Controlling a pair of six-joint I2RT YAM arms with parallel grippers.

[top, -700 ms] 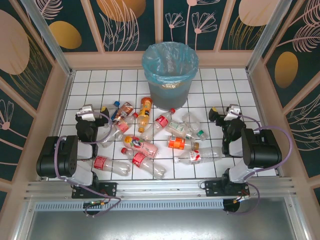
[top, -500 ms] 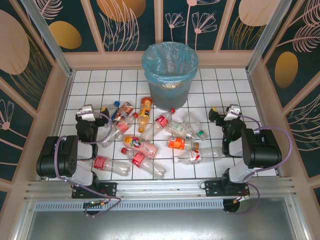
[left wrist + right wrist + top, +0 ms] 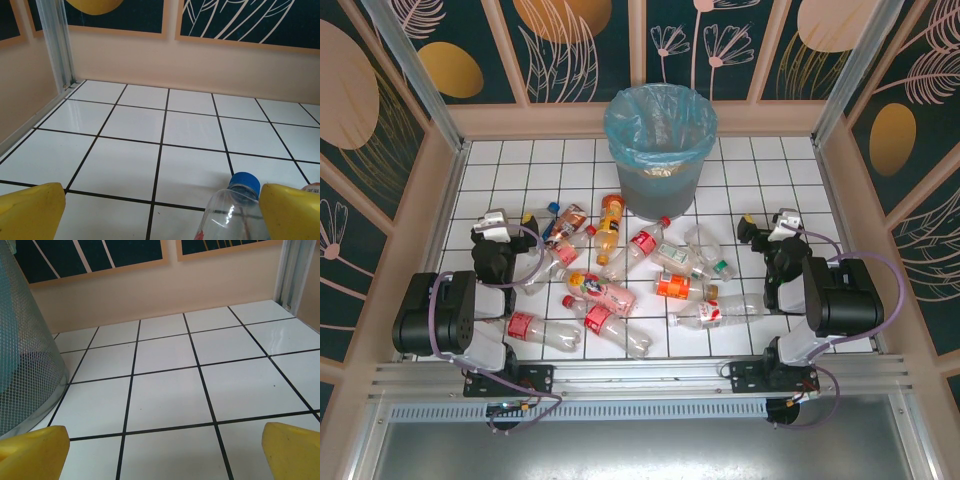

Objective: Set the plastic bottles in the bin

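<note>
Strewn on their sides across the middle of the tiled tabletop, between left gripper and right gripper: plastic bottles, clear, with red, orange and pink labels. Both sets of jaws spread wide, holding nothing. One blue-capped bottle just beside the left gripper's right finger. Bin at the tabletop's far edge.

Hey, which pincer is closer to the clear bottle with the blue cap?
Left. The blue-capped bottle lies just below the open left pincer, close to its right-hand finger. The right pincer sits over bare tiles beside the bin, across the bottle pile.
</note>
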